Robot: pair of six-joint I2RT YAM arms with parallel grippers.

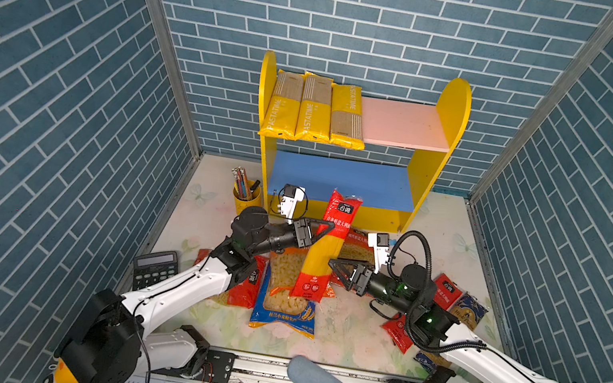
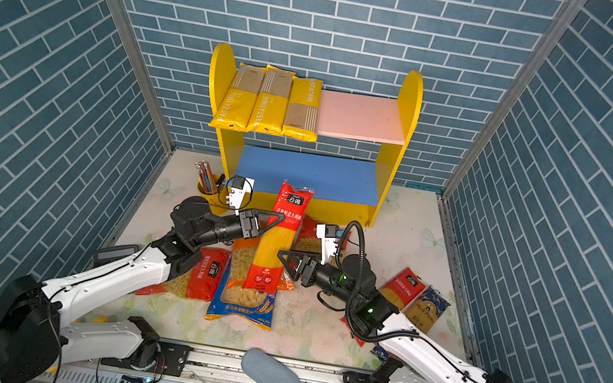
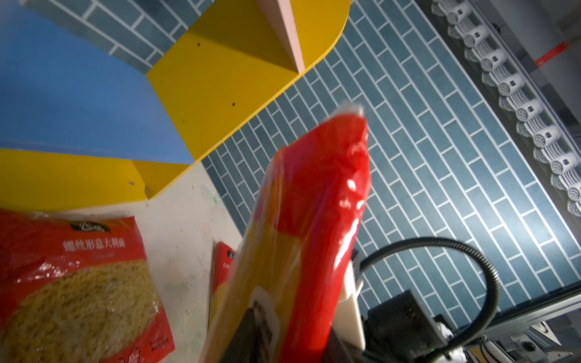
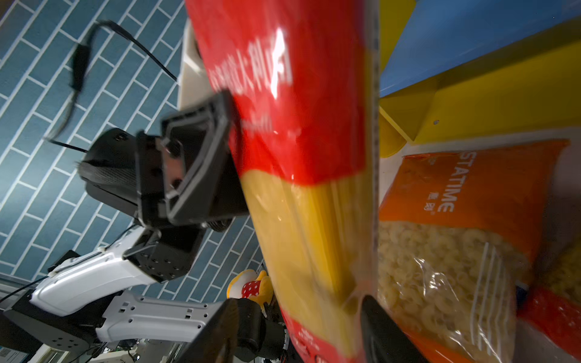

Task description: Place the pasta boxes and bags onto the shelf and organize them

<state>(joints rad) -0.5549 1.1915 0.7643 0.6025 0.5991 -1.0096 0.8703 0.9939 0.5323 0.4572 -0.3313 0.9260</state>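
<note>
A long red-and-yellow spaghetti pack (image 1: 323, 246) (image 2: 276, 238) stands tilted in the air in front of the shelf (image 1: 453, 111). My left gripper (image 1: 327, 225) (image 3: 292, 342) is shut on its upper part. My right gripper (image 1: 332, 266) (image 4: 298, 330) stands open around its lower part, one finger clear of it. Three yellow PASTATIME packs (image 1: 314, 107) lie side by side on the left of the pink upper board (image 1: 404, 124). The blue lower board (image 1: 341, 177) is bare. A blue macaroni bag (image 1: 284, 302), red bags (image 1: 249, 284) and an orange bag (image 4: 471, 195) lie on the table.
A yellow pencil cup (image 1: 245, 195) stands left of the shelf and a calculator (image 1: 155, 268) lies by the left arm. A red spaghetti pack (image 1: 446, 292) and a dark-blue pack (image 1: 468, 310) lie at the right. A grey-blue oblong pad (image 1: 317, 380) rests on the front rail.
</note>
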